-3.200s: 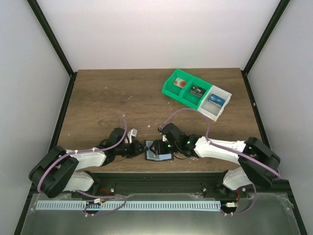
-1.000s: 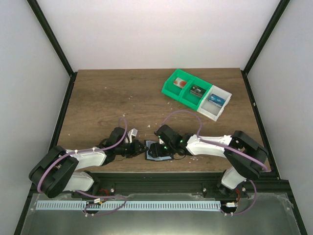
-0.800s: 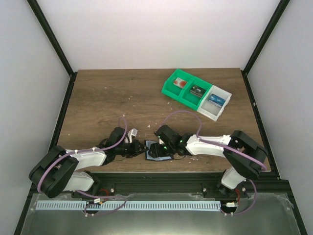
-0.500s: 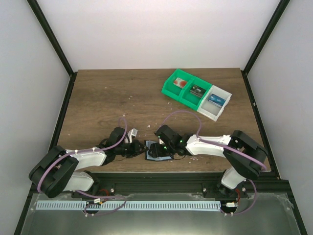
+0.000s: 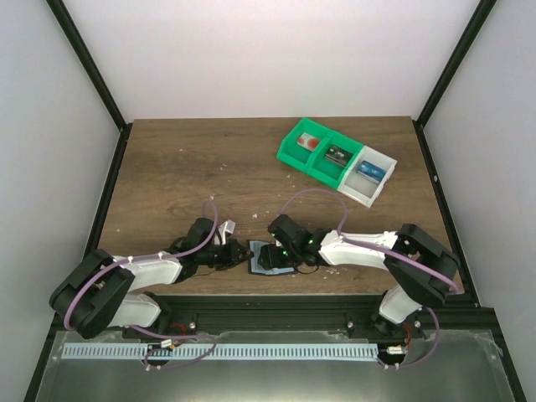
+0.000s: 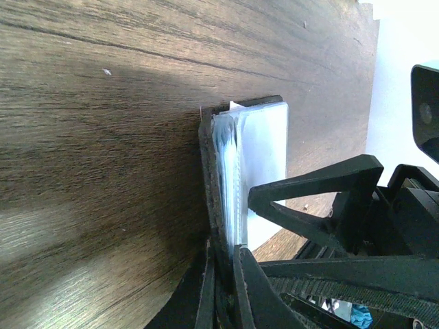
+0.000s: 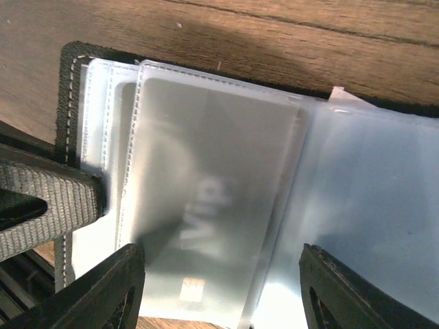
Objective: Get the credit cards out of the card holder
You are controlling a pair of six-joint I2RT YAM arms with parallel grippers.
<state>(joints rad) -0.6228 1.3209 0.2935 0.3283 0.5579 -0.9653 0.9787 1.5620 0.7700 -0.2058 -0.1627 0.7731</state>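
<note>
Though the top cam can't show it, my right wrist view catches a Vip card point(image 7: 206, 205) sleeved in the card holder point(image 5: 270, 260). My left gripper point(image 6: 224, 274) pinches its edge, and my right gripper point(image 7: 219, 260) gapes wide.

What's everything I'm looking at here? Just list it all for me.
wooden table: one, dark brown, under everything
compartment bins: one row of three, two green and one white, far right of the table
bin contents: three small flat things, one per compartment: reddish item, dark item, blue item
card holder: one, black-edged with clear sleeves, near edge between the arms
Vip card: one, silver-grey, inside a clear sleeve
left gripper: one, black, shut on the card holder's edge
right gripper: one, black, open over the sleeves
</note>
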